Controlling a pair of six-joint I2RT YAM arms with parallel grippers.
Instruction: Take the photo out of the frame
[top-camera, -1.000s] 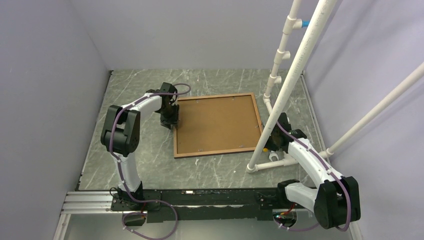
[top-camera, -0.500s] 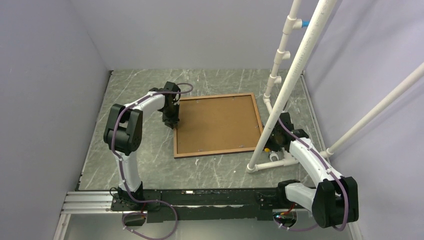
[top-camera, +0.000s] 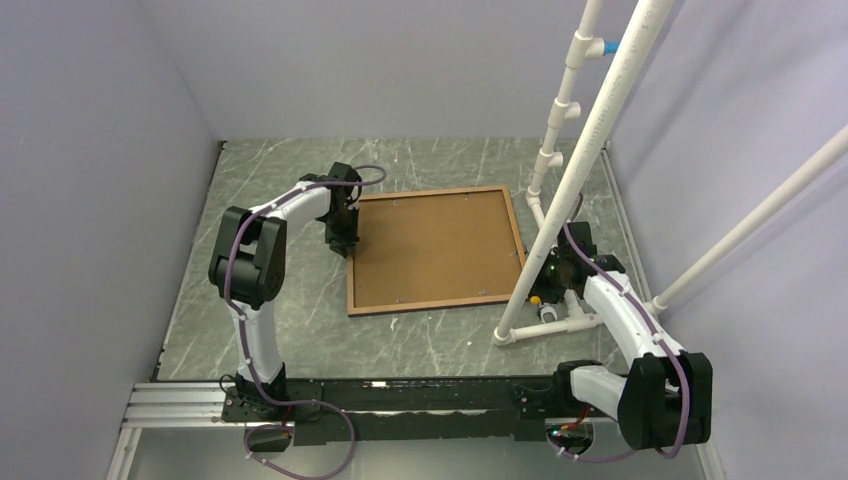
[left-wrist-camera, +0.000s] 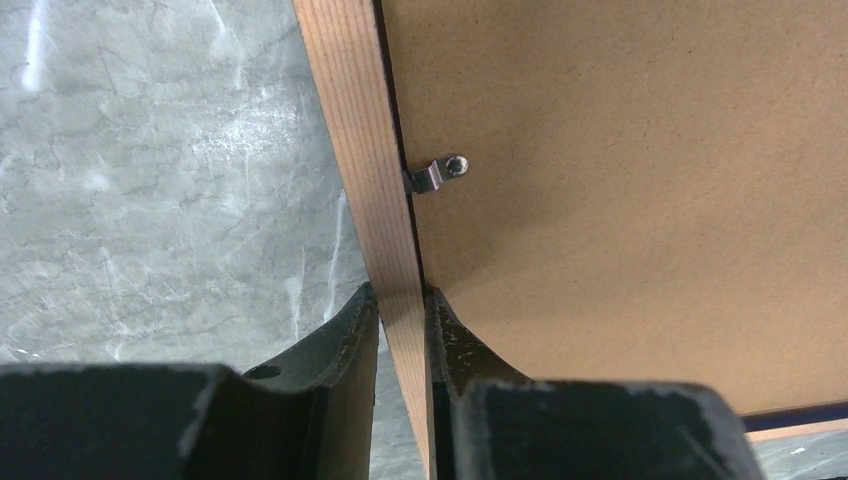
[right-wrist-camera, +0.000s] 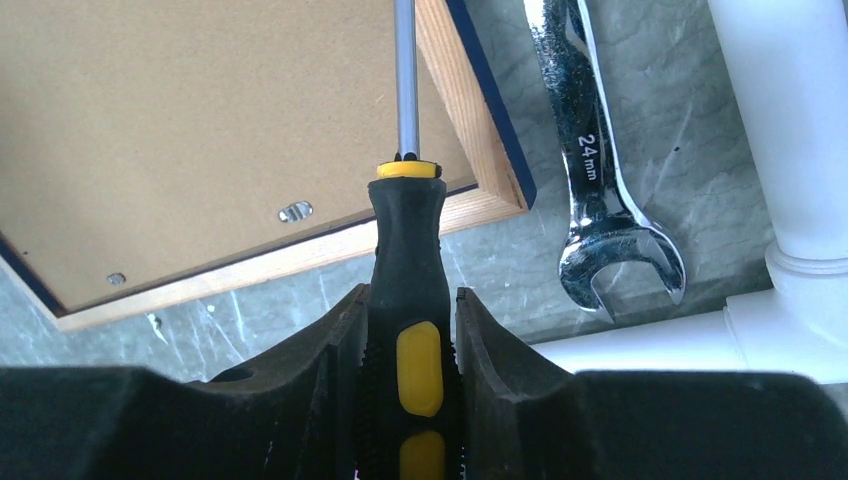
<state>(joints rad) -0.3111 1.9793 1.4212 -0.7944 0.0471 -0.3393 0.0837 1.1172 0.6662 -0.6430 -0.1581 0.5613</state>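
From above, the frame (top-camera: 430, 304) lies back-up on the table (top-camera: 300, 330), with the photo (top-camera: 435, 245) brown side up inside it. Left wrist: the left gripper (left-wrist-camera: 400, 300) pinches the frame's side rail, one finger on each side, near a clip (left-wrist-camera: 436, 174). Right wrist: the right gripper (right-wrist-camera: 408, 300) clamps a screwdriver (right-wrist-camera: 405, 230), whose shaft reaches over the frame's corner.

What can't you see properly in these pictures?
- The photo, picture side: hidden in every view. It lies face down in the frame, so only its brown back shows.
- The screwdriver, tip: cut off by the top edge of the right wrist view.
- The wrench, far end: cut off by the same edge.
- The right pincer: in the top view, partly hidden by the white pipe.
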